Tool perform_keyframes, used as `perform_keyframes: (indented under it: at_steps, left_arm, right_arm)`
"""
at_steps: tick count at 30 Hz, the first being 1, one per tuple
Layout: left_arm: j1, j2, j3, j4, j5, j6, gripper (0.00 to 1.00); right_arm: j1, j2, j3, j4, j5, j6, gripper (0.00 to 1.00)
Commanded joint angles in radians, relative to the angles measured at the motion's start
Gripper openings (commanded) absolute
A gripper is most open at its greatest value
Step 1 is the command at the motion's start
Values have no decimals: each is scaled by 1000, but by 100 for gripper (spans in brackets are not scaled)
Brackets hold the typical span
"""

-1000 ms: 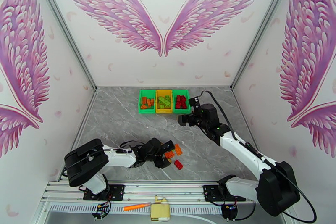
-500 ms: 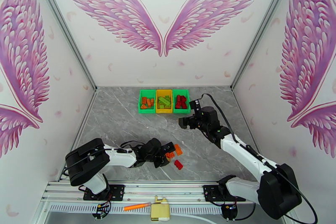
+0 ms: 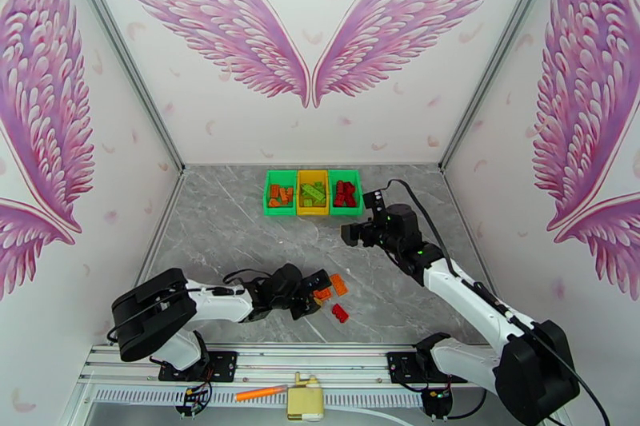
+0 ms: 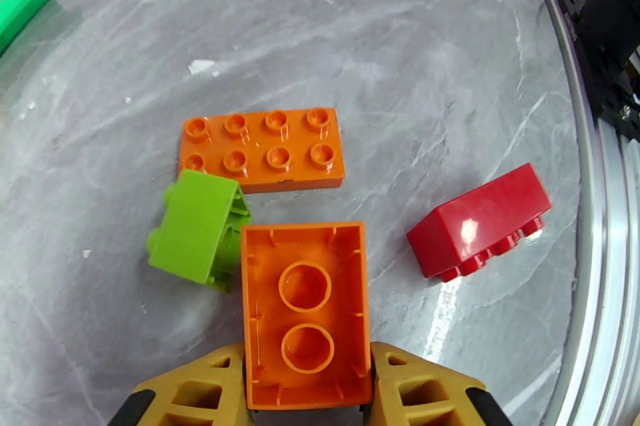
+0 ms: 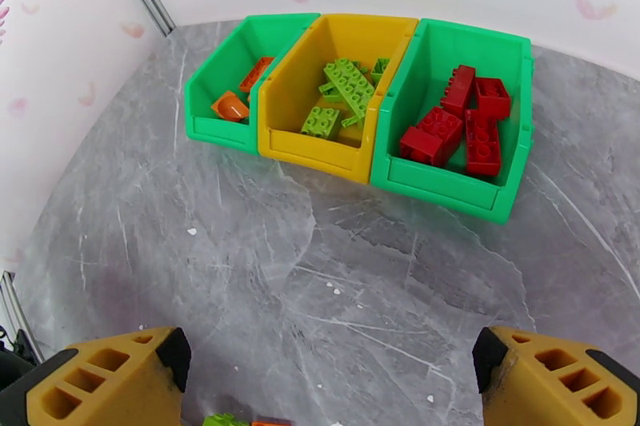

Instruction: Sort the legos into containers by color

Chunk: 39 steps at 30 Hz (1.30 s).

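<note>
An orange brick (image 4: 304,316), hollow underside up, is clamped between the fingers of the left end effector (image 4: 308,378) low over the grey desk (image 4: 416,60). A light green brick (image 4: 196,237) is just beside it, an eight-stud orange brick (image 4: 262,149) lies beyond, and a tipped red brick (image 4: 478,221) sits off to the right. The right end effector (image 5: 328,352), fingers wide apart and empty, hangs before the three joined bins (image 5: 320,160), which hold orange, green and red bricks.
</note>
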Motion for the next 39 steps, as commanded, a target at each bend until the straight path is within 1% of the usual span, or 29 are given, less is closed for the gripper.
perform_keyframes:
  at_steps: [1, 6, 9, 13, 16, 20, 24, 26, 32, 34, 39]
  left_arm:
    - [6, -107, -34, 27, -70, -44, 26]
    - [37, -267, -87, 23, -180, -119, 24]
    - [76, -339, -90, -7, -252, -162, 18]
    - [144, -383, -93, 24, -324, -239, 17]
    - [196, -375, -80, 63, -364, -278, 16]
    - [270, -310, -5, 55, -425, -333, 15]
    - [329, -208, 134, -46, -513, -419, 11]
    - [362, -151, 192, -86, -510, -439, 11]
    - [452, 12, 368, -180, -454, -475, 14]
    - [472, 76, 443, -218, -433, -472, 15]
    - [512, 224, 596, -274, -441, -466, 14]
  right_arm:
    - [11, -23, -13, 24, -46, 43, 99]
    - [31, -30, -17, 28, -60, 65, 99]
    - [50, -38, -18, 32, -56, 68, 99]
    - [92, -45, -10, 22, -34, 52, 99]
    - [137, -47, -6, 20, -19, 44, 99]
    - [210, -37, 13, 14, 8, 17, 99]
    - [266, -32, 36, 0, 21, -22, 99]
    - [282, -31, 44, -3, 24, -31, 98]
    - [306, -31, 70, -25, 48, -48, 99]
    - [307, -36, 80, -38, 60, -59, 99]
    - [309, -46, 95, -53, 63, -60, 99]
